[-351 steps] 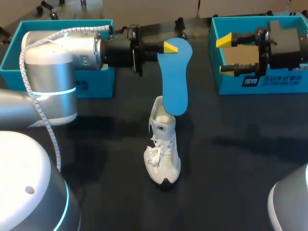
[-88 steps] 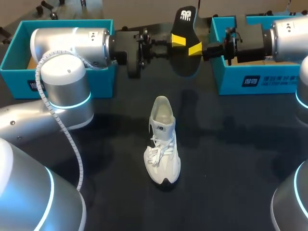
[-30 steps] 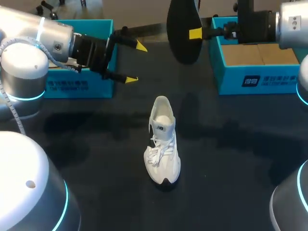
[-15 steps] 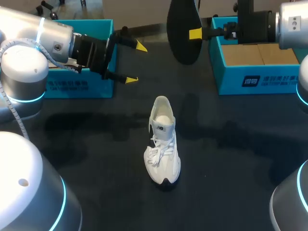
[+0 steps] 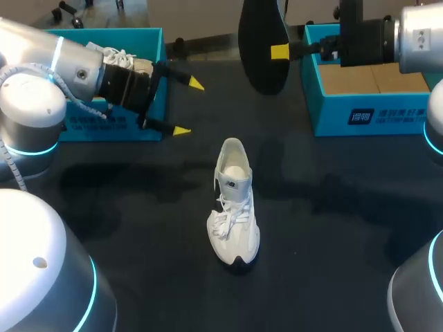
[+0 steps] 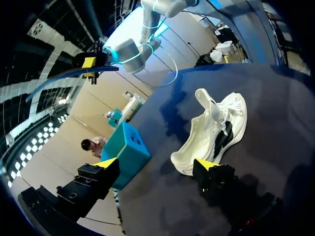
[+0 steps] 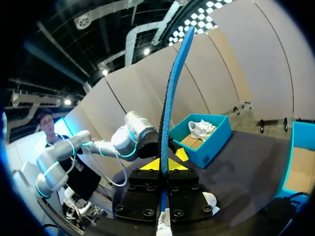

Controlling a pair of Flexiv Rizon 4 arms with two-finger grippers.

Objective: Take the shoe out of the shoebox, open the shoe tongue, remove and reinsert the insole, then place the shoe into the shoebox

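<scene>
A white shoe (image 5: 234, 207) stands upright mid-table, toe toward the front edge; in the left wrist view the shoe (image 6: 216, 128) lies just ahead of the fingers. My right gripper (image 5: 279, 50) is shut on the insole (image 5: 261, 48), held high above the table's far side with its dark underside facing the camera. Seen edge-on in the right wrist view, the blue insole (image 7: 172, 98) rises from between the shut right gripper (image 7: 161, 164). To the shoe's far left, my left gripper (image 5: 188, 107) hangs open and holds nothing, and the left gripper (image 6: 155, 164) shows its fingers wide apart.
A teal shoebox (image 5: 111, 124) at the far left holds a second white shoe (image 5: 128, 61), and my left arm reaches over its front wall. Another teal shoebox (image 5: 387, 114) with a cardboard floor stands at the far right, under my right arm.
My left gripper has swung a little down and toward the table's front, staying open. The right gripper has shut on the insole and taken it over. The shoe is where it was.
</scene>
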